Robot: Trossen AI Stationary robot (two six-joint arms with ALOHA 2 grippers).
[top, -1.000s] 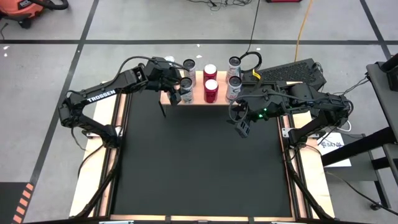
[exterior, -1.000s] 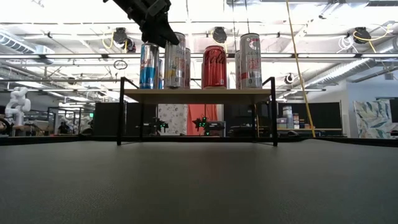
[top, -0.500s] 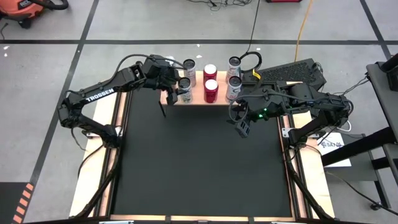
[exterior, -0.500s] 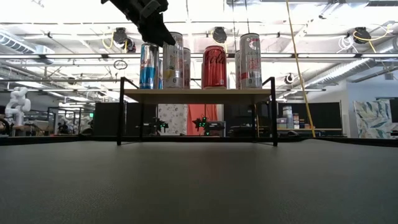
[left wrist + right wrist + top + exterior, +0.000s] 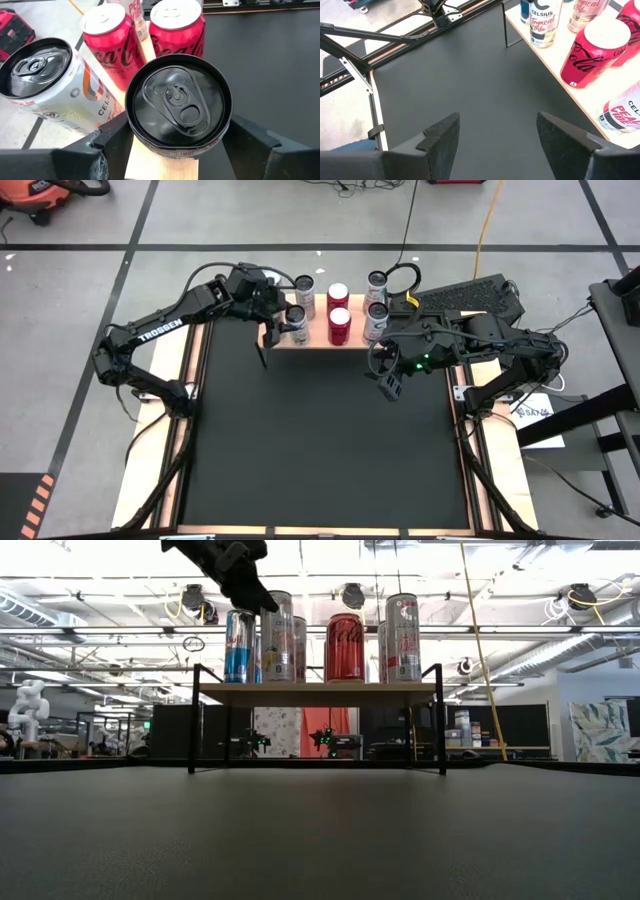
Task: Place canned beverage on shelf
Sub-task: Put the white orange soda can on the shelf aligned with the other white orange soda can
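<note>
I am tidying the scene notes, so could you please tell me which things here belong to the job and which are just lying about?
Job:
- light-wood shelf on black legs
- black-topped silver can
- red cola cans
- left end effector

Lying about:
- black box-like case
- yellow cable

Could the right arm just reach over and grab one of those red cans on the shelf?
Probably yes. The right gripper hangs open above the bare black table just in front of the shelf, and the nearer red can stands in the front row with nothing between them. The neighbouring silver can leaves little room, though.
</note>
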